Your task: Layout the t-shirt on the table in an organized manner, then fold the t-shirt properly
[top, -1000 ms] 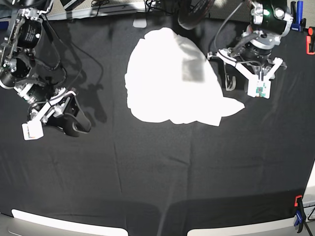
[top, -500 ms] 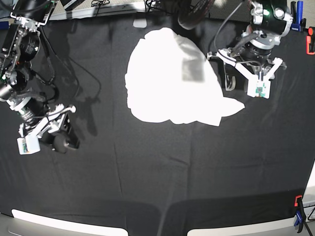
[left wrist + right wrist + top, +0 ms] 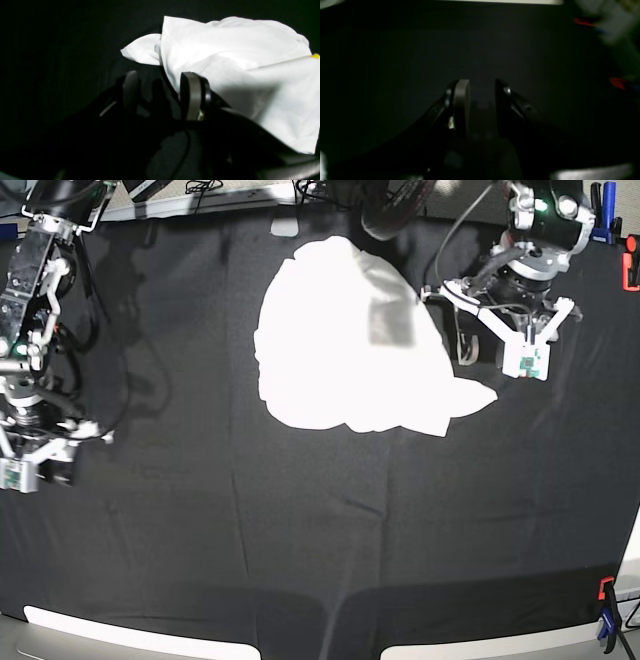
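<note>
I see my right gripper [image 3: 45, 462] low on the left side of the bench [image 3: 300, 530], over bare black cloth and well apart from the t-shirt [image 3: 340, 340]. In its own camera its fingers [image 3: 462, 100] have a gap between them with nothing inside, only dark cloth below.

A bit farther in, the t-shirt lies in a loose white heap on the far middle part of the bench. It is not flat. One corner of it sticks out toward the right and near side. A grey patch shows on its upper right part.

My left gripper [image 3: 520, 330] hangs at the far right, just beside the right edge of the shirt. In its own camera its fingers [image 3: 191, 96] are apart and hold nothing. The white cloth lies just past them, and one finger sits in front of the shirt's edge. I cannot tell if it touches the cloth. A tiny bit of yellow shows at the shirt's far right.
</note>
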You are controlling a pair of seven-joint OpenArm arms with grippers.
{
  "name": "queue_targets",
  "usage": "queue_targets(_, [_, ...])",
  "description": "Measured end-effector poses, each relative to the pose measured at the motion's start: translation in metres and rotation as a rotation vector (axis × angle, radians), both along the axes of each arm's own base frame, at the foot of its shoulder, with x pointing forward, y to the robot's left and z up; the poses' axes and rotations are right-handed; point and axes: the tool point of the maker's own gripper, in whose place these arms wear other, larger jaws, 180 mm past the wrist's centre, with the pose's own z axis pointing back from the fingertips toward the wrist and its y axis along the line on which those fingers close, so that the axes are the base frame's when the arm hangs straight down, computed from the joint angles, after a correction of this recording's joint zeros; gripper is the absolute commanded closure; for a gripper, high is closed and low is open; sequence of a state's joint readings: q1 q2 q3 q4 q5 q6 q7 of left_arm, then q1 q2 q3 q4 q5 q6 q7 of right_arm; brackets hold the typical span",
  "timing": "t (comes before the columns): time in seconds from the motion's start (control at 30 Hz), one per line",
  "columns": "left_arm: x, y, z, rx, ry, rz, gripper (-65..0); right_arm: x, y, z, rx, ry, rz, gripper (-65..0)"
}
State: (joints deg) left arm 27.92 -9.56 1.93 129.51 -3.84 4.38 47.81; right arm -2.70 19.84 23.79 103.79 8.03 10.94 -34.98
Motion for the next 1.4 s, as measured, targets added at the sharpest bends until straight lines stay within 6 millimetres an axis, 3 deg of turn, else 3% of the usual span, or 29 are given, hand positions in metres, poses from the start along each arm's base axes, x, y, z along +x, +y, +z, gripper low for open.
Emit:
queue_targets(0.17, [0.0, 0.0, 0.0, -0.001, 0.0, 0.0, -25.2, -0.009, -0.03, 0.006, -0.137, 0.017, -0.135, -15.8])
queue_targets(0.3, [0.0, 0.0, 0.0, -0.001, 0.0, 0.0, -25.2, -0.02, -0.058, 0.026, -0.268, -0.033, -0.289, -15.8])
queue_targets(0.43, [0.0, 0.0, 0.0, -0.001, 0.0, 0.0, -25.2, -0.022, -0.062, 0.028, -0.283, -0.041, -0.312, -15.8])
queue_targets(0.57, [0.0, 0.0, 0.0, 0.0, 0.0, 0.0, -25.2, -0.01, -0.041, 0.023, -0.186, -0.062, -0.199, -15.9])
queue_targets(0.73, [0.0, 0.0, 0.0, 0.0, 0.0, 0.0, -25.2, 0.008, 0.031, 0.011, -0.046, -0.037, 0.199, -15.8])
queue_targets(0.83, [0.0, 0.0, 0.0, 0.0, 0.0, 0.0, -25.2, 0.003, 0.073, 0.0, 0.027, 0.017, 0.417, -15.8])
queue_targets(0.93, [0.0, 0.0, 0.0, -0.001, 0.0, 0.0, -25.2, -0.007, 0.097, -0.008, 0.097, 0.072, 0.542, -15.8])
queue_targets(1.13, [0.0, 0.0, 0.0, -0.001, 0.0, 0.0, -25.2, -0.023, 0.091, -0.04, 0.112, 0.332, 0.519, -15.8])
queue_targets(1.27, [0.0, 0.0, 0.0, 0.0, 0.0, 0.0, -25.2, -0.023, 0.086, -0.041, 0.099, 0.376, 0.5, -15.7])
queue_targets(1.4, [0.0, 0.0, 0.0, 0.0, 0.0, 0.0, -25.2, -0.022, 0.086, -0.04, 0.098, 0.366, 0.501, -5.7])
